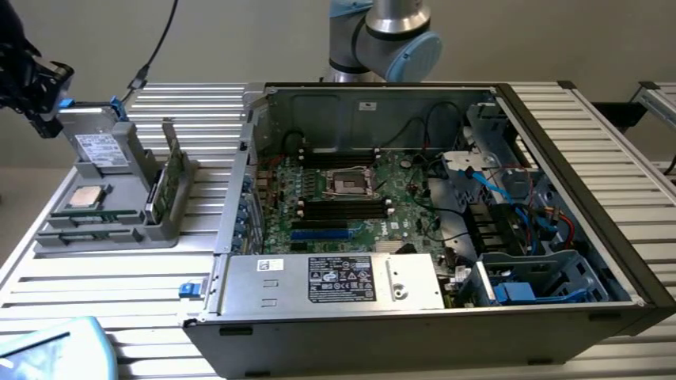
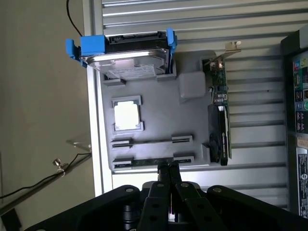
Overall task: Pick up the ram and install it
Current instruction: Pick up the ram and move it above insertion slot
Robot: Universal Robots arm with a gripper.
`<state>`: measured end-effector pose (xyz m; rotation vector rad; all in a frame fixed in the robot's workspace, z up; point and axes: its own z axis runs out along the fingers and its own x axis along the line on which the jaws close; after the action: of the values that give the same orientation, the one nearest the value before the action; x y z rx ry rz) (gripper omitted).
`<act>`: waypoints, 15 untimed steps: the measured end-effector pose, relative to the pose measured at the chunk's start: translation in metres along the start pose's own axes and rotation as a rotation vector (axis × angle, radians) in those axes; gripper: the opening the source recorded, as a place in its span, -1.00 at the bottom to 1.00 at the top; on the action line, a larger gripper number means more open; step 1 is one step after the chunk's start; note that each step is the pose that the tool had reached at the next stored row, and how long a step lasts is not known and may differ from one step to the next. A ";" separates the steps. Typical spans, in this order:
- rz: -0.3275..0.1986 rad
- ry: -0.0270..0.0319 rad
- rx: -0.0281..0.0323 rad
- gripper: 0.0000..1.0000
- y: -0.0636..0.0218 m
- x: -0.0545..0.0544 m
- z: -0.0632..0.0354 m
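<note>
Green stick, entry one: the ram (image 2: 144,162) sits seated in the end slot of the grey tray (image 1: 100,244), the slot farthest from the hard drive (image 1: 100,149). I log it as not lifted and not in the computer.

Entry two: gripper (image 2: 168,167). Its fingers (image 2: 161,192) are pressed together with nothing between them. On my wrist view the tips line up over the middle of the ram's slot; I cannot confirm contact.

Entry three, tray contents as read on the exterior view:
- hard drive in a blue bracket, at the tray's twelve o'clock end
- silver processor chip (image 1: 85,196), at six o'clock of the drive
- second slot (image 2: 151,141), between the chip and the ram; I cannot tell what it holds
- expansion card (image 1: 167,178), standing on edge along the tray's three o'clock side

Entry four: computer case (image 1: 623,237), side open, at three o'clock of the tray. Inside I count the motherboard (image 1: 412,190) and the processor socket (image 1: 351,182). One bank of black memory slots (image 1: 343,207) lies at six o'clock of the socket, another at twelve. A silver power supply (image 1: 328,281) lies at six o'clock of the board.

Entry five: arm joint (image 1: 396,39), at twelve o'clock behind the case. Everything rests on a slatted metal table (image 1: 106,301).
</note>
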<state>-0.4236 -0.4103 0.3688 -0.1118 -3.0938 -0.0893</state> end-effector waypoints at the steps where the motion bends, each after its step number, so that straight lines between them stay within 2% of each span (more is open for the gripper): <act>1: -0.001 0.0012 0.0003 -0.80 -0.0003 0.000 0.0016; 5: -0.014 0.0052 0.0013 -0.80 -0.0012 0.000 0.0081; 8: -0.065 0.0134 0.0043 -0.80 -0.0013 -0.001 0.0104; 15: -0.193 0.0215 0.0108 -0.80 -0.0015 -0.001 0.0129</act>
<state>-0.4236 -0.4111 0.3558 0.1872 -3.0743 -0.0796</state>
